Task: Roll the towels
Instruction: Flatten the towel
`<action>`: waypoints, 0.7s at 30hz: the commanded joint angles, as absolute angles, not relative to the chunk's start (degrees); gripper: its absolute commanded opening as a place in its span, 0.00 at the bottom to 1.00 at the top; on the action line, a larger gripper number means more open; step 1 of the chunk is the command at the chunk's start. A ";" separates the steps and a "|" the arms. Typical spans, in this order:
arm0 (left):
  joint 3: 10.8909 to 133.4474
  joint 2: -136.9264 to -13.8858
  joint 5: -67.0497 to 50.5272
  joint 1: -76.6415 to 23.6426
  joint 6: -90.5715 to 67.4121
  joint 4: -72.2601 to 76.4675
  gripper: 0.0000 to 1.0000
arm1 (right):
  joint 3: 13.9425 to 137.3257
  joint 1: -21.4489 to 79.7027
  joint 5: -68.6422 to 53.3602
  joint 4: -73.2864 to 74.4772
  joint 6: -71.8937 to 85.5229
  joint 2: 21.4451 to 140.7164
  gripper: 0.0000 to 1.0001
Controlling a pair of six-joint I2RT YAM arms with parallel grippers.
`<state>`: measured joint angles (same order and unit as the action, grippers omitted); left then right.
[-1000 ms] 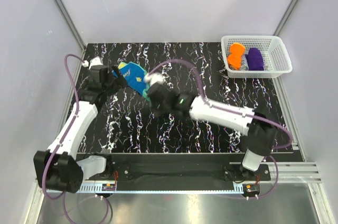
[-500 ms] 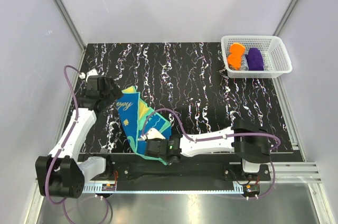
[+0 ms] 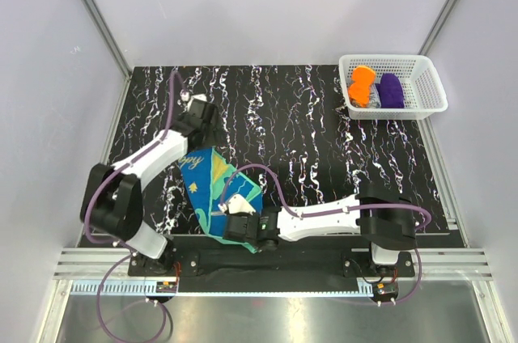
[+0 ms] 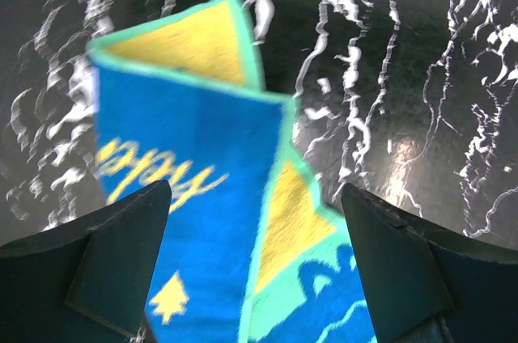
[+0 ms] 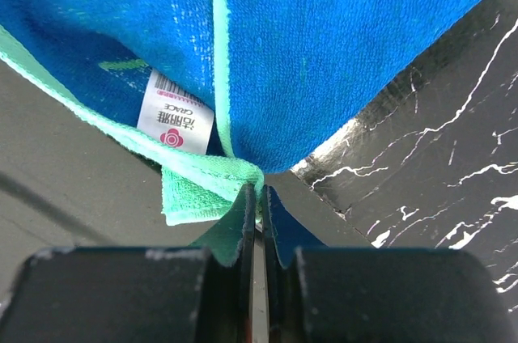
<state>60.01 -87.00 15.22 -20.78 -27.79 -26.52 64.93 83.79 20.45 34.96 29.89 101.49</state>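
We see a black, white-veined counter [image 3: 324, 149] carrying everything. On its near-left part lies the blue, teal and yellow towel [image 3: 212, 185], folded loosely and unevenly into a wide, crooked shape that runs from the left-middle of the counter to the near edge, where its end hangs just past that edge. A white lattice basket [image 3: 433, 84] sits in the far-right corner.

The left end effector [image 4: 255, 254] hovers over the far end of the towel, its fingers [image 4: 121, 254] spread wide with nothing between them; they do not touch the cloth. The right end effector [image 5: 259, 197] is at the near edge, its fingers pinched together on the teal hem of the towel's near end.

In the basket, the orange towel [image 3: 361, 84] lies beside a purple cloth [image 3: 392, 91]. A small white label [image 5: 174, 112] shows on the gripped end.
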 commanded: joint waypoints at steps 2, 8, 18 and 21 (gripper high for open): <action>65.82 -93.58 23.02 -23.64 -25.14 -27.95 0.94 | 63.20 84.02 21.97 32.79 32.43 100.55 0.00; 70.66 -100.71 28.12 -25.05 -24.35 -30.32 0.93 | 61.61 84.02 22.06 32.34 33.13 100.02 0.00; 72.95 -104.85 33.13 -25.31 -23.12 -31.20 0.65 | 60.47 83.94 22.15 31.90 34.01 100.28 0.00; 73.21 -105.29 33.57 -25.31 -22.85 -30.85 0.44 | 60.47 84.02 22.41 32.08 34.10 100.37 0.00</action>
<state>70.81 -104.77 30.33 -25.08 -23.64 -31.64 60.69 83.79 20.43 32.38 33.04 101.49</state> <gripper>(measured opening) 0.465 0.077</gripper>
